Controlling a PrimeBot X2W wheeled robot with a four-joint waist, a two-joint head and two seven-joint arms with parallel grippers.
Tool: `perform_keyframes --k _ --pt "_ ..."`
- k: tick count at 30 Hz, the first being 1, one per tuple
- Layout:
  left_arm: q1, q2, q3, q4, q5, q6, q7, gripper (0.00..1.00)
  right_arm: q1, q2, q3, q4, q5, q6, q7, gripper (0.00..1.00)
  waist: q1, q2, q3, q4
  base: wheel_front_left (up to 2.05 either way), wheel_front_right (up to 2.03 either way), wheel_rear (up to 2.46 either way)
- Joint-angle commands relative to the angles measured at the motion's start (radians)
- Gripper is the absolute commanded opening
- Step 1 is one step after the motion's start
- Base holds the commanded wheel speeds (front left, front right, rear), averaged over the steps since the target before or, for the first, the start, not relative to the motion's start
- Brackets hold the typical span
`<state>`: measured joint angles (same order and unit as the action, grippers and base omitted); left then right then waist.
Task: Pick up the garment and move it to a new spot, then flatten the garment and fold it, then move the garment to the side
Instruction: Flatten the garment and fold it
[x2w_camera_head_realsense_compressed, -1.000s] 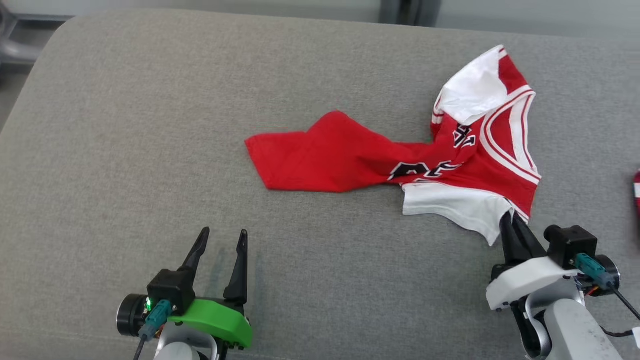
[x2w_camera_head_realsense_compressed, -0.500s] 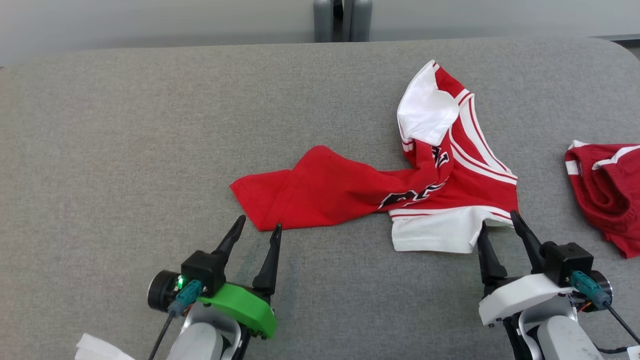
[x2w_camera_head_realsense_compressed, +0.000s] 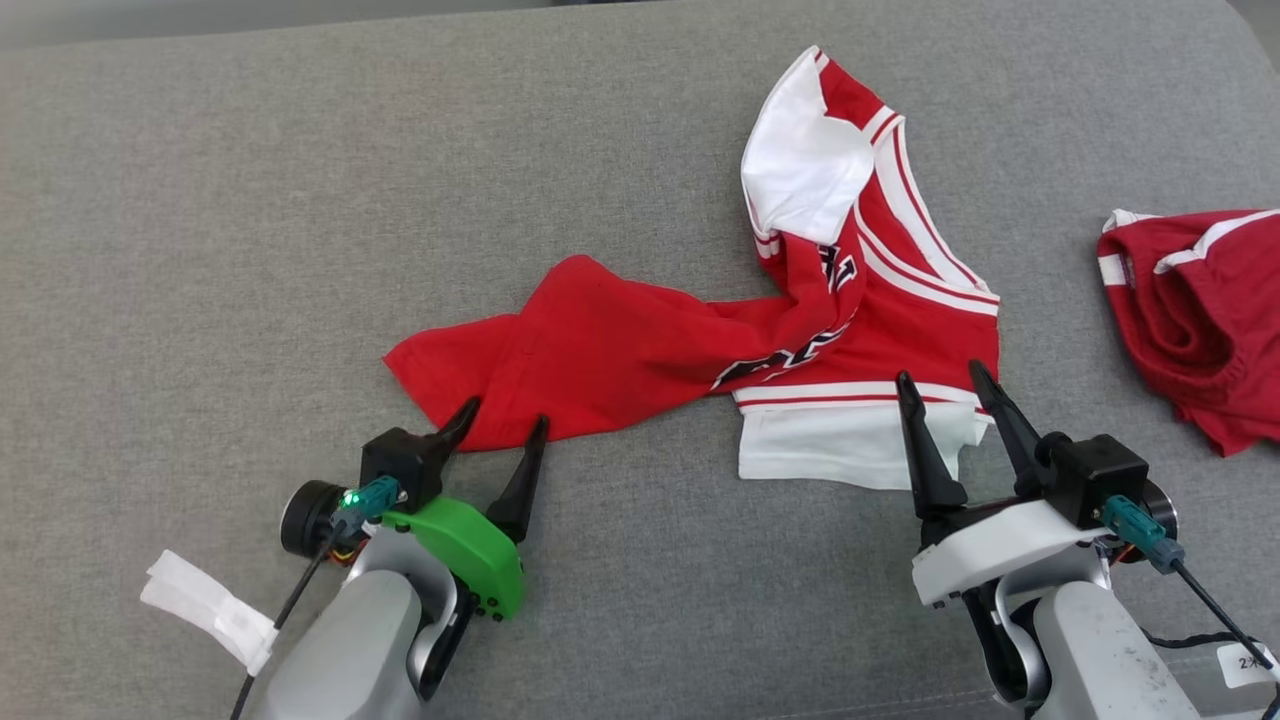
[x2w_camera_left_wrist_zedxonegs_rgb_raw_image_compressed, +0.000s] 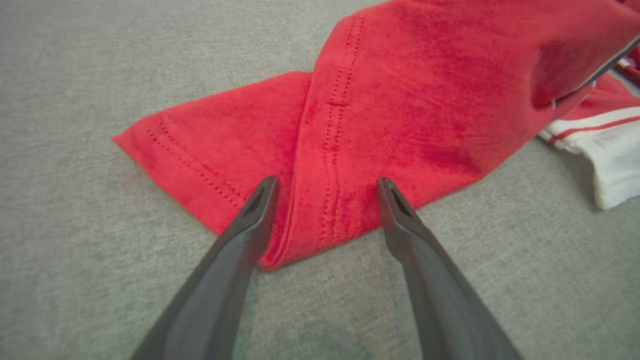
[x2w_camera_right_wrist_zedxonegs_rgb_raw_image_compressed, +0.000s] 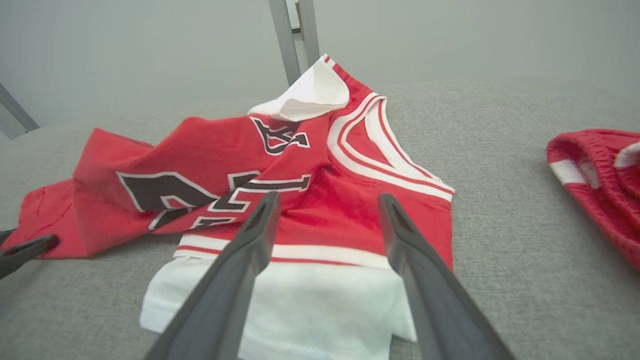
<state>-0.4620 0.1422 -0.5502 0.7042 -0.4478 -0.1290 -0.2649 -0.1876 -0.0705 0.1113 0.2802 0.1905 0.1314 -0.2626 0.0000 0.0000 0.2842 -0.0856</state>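
The garment (x2w_camera_head_realsense_compressed: 640, 345) is a red jersey with white sleeves and black lettering, lying crumpled on the grey cushion. Its red hem end (x2w_camera_left_wrist_zedxonegs_rgb_raw_image_compressed: 325, 150) points left and its white-sleeved shoulder end (x2w_camera_right_wrist_zedxonegs_rgb_raw_image_compressed: 320, 210) lies to the right. My left gripper (x2w_camera_head_realsense_compressed: 505, 418) stands open over the hem's near corner, one fingertip on each side of a stitched fold. Above the near white sleeve (x2w_camera_head_realsense_compressed: 830, 450) my right gripper (x2w_camera_head_realsense_compressed: 940, 372) is open too, holding nothing. In the right wrist view its fingers (x2w_camera_right_wrist_zedxonegs_rgb_raw_image_compressed: 240, 260) straddle the red and white sleeve band.
A second red garment (x2w_camera_head_realsense_compressed: 1195, 310) with white trim lies bunched at the right edge of the cushion (x2w_camera_head_realsense_compressed: 250, 250). A white tag (x2w_camera_head_realsense_compressed: 205, 605) hangs by my left forearm. A metal post (x2w_camera_right_wrist_zedxonegs_rgb_raw_image_compressed: 292, 35) and pale wall stand beyond the cushion.
My right gripper has opened and let go of the white sleeve, which now lies flat. The left gripper has reached the hem corner. The camera has turned, bringing the second garment into view.
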Motion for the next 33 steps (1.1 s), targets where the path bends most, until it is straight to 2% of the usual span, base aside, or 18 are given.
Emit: perform_keyframes --k 1,2,4,6,9,15,21,24,29,33 --pt "-0.028 0.009 -0.024 0.019 -0.034 -0.003 0.002 1.00 -0.009 0.004 -0.001 -0.005 -0.004 -0.002 -0.003 1.00 0.0000 0.0000 0.021 -0.020 0.00 0.00 0.00" --pt "-0.032 0.014 -0.039 0.028 -0.048 -0.003 0.002 0.92 -0.009 0.005 -0.002 -0.005 -0.005 -0.002 -0.003 1.00 0.0000 0.0000 0.022 -0.020 0.00 0.00 0.00" --pt "-0.038 0.022 -0.080 0.029 -0.077 -0.003 0.003 0.00 -0.009 0.007 -0.002 -0.001 -0.012 -0.002 -0.003 1.00 0.0000 0.0000 0.022 -0.017 0.00 0.00 0.00" --pt "-0.042 0.028 -0.124 0.014 -0.085 -0.003 0.003 0.00 -0.006 0.008 -0.009 0.001 -0.018 -0.002 -0.003 1.00 0.0000 0.0000 0.018 -0.010 0.00 0.00 0.00" --pt "-0.053 0.037 -0.131 -0.076 -0.075 -0.003 0.001 0.00 0.003 0.010 -0.022 0.007 -0.022 -0.002 -0.003 1.00 0.0000 0.0000 0.008 0.010 0.00 0.00 0.00" --pt "-0.011 0.037 -0.066 -0.315 -0.031 -0.003 0.001 0.00 0.018 0.014 -0.041 0.021 -0.016 -0.002 -0.003 1.00 0.0000 0.0000 -0.025 0.067 0.00 0.00 0.00" --pt "-0.002 0.031 0.029 -0.438 0.000 -0.003 0.001 0.00 0.003 0.016 -0.039 0.032 -0.017 -0.002 -0.003 1.00 0.0000 0.0000 -0.029 0.085 0.00 0.00 0.00" --pt "0.002 0.027 0.069 -0.432 -0.021 -0.003 0.001 0.00 -0.007 0.017 -0.040 0.030 -0.010 -0.002 -0.003 1.00 0.0000 0.0000 -0.020 0.077 0.00 0.00 0.00" --pt "-0.019 0.040 0.102 -0.331 -0.048 -0.003 0.001 0.00 -0.029 0.019 -0.040 0.029 0.002 -0.002 -0.003 1.00 0.0000 0.0000 0.009 0.050 0.00 0.00 0.00" --pt "-0.074 0.059 0.157 -0.258 -0.026 -0.003 0.001 0.00 -0.050 0.019 -0.023 0.022 0.016 -0.002 -0.003 1.00 0.0000 0.0000 0.046 0.021 0.00 0.00 0.00"
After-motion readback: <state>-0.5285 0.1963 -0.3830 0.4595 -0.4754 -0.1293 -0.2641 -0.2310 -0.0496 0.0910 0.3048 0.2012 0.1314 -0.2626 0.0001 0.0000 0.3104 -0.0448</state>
